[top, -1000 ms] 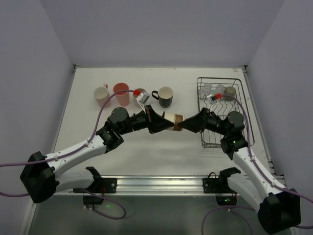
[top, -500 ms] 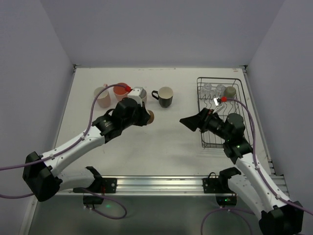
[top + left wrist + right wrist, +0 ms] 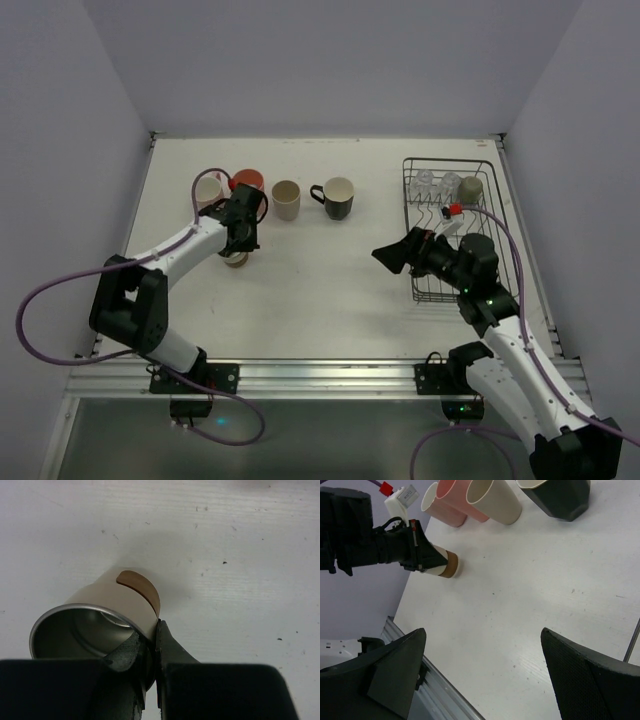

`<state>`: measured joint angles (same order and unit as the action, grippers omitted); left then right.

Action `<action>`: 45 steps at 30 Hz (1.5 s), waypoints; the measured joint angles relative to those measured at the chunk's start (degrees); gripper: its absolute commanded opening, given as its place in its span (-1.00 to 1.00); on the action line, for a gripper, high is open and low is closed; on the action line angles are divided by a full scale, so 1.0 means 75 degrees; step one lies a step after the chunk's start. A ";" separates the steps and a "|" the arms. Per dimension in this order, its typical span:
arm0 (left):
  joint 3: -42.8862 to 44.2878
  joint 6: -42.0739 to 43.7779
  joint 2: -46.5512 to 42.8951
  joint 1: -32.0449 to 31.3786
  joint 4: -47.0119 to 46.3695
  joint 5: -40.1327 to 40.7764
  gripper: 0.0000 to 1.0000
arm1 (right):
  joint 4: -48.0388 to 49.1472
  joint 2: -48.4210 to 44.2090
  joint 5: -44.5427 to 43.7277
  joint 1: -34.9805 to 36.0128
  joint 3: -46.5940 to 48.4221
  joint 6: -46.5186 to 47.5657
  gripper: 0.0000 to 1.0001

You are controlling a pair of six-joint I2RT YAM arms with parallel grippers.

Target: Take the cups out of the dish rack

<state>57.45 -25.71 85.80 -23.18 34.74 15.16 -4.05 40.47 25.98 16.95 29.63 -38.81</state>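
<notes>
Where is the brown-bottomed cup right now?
The cup is at the table's left side in the overhead view, gripped by the left pincer, just in front of the pink cups.

Cream cylindrical cup [image 3: 117, 605] with a brown base band and silvery metal lining. White counter [image 3: 240, 535] flecked with tiny dark specks. Black fingers [image 3: 176, 652]. Salmon-pink tumbler [image 3: 249, 180]; black handled mug [image 3: 338, 203], cream inside.

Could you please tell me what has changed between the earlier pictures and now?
The left gripper carried the brown-based cup from the mid-table handover leftward, to the near side of the salmon-pink tumbler, clamped on its rim. The right gripper let go, opened and drew back towards the dish rack. The beige cup, the black mug and the rack's contents stayed put.
</notes>
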 measured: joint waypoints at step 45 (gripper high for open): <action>-0.1597 0.1343 -0.5050 -0.0577 -0.2060 -0.3550 0.92 | -0.2314 0.7507 -0.5292 -0.1495 0.6612 0.1434 0.09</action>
<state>45.47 -15.64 47.92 -27.51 19.29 -11.46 -21.41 96.77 -13.72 5.74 79.22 -28.05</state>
